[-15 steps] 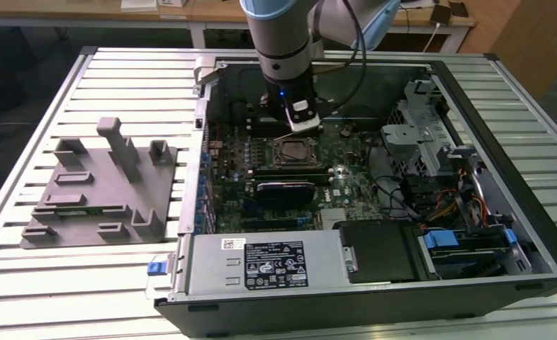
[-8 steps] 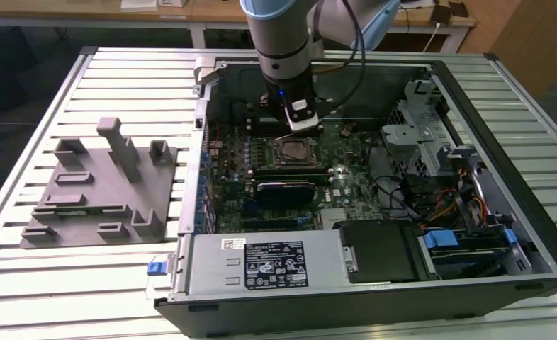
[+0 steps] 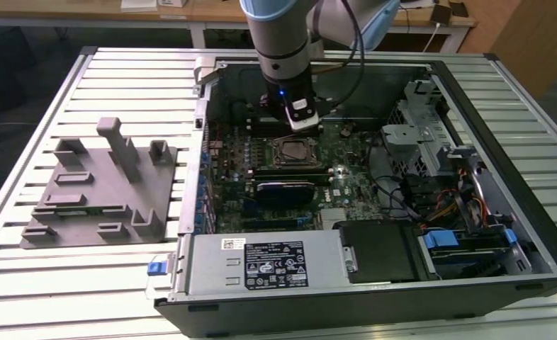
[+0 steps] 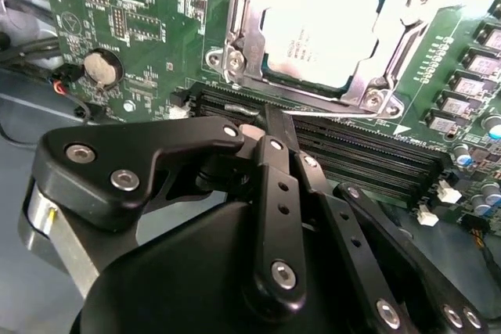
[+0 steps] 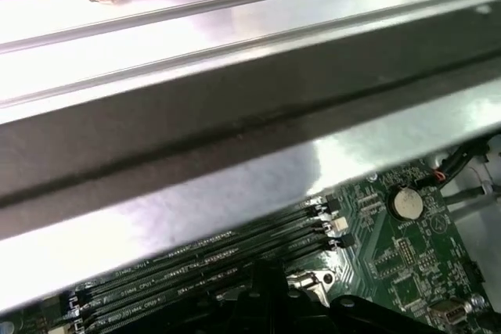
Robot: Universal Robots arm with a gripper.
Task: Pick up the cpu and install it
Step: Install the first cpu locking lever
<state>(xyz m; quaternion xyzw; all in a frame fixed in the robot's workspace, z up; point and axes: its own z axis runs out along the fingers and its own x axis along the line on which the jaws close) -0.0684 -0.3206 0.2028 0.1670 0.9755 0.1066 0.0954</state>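
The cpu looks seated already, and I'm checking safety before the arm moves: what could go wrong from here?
The cpu lies in its socket with the gripper close by over the memory slots. Any sideways drift could scrape those slots or knock the socket frame.

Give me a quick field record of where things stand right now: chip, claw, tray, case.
chip: silvery square chip lies in the motherboard socket, metal frame around it
claw: claw shut, empty, above the memory slots beside the socket
arm: reaches down into the open computer case, over the motherboard
tray: grey moulded tray on the slatted table, at the exterior view's left of the case
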